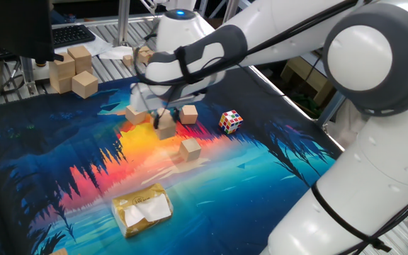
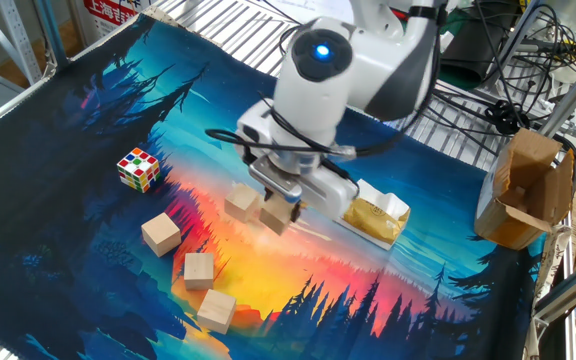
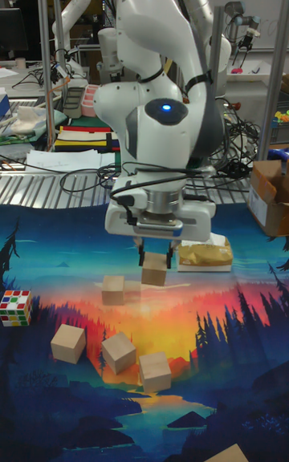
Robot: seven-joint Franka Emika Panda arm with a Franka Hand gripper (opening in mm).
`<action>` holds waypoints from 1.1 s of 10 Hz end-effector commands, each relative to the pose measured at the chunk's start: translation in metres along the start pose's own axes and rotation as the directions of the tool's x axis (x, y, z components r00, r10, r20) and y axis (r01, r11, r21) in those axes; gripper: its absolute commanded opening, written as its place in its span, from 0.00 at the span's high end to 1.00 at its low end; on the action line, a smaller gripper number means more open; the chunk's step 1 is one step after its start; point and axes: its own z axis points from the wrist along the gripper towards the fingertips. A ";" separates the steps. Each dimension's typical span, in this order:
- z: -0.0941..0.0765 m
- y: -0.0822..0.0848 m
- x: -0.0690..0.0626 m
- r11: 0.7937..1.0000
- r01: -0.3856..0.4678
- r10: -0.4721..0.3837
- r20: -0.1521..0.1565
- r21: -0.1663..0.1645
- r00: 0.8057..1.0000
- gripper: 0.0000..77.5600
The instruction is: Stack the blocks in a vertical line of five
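Tan wooden cube (image 3: 154, 268) is pinched in my gripper (image 3: 155, 257), jaws closed on its upper sides, and the tall view shows it hanging clear of the mat. No stack exists yet on the mat as far as I can see; all five cubes are single.

What matters for the next move: the nearest cube (image 3: 112, 289) lies on the mat just beside and below the held one, towards the puzzle cube (image 3: 16, 307) side. In the other fixed view the same neighbour (image 2: 241, 202) sits almost touching the held cube (image 2: 277, 214), so I'd judge a short sideways shift then a straight drop lands it on top. Held cube looks slightly rotated against the one below; I can't tell by how much.

Remaining three cubes (image 3: 68, 343), (image 3: 119, 352), (image 3: 156, 371) sit grouped nearer the mat's front edge, apart from each other and clear of the drop path. The yellow packet (image 3: 205, 254) lies just right of the gripper in the tall view, so retreat upward rather than towards it. Open mat (image 3: 241, 326) in front of the packet gives room if I need to swing out.
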 end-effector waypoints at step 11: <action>0.018 -0.076 0.008 0.991 0.134 -0.134 0.022 0.002 0.991 0.98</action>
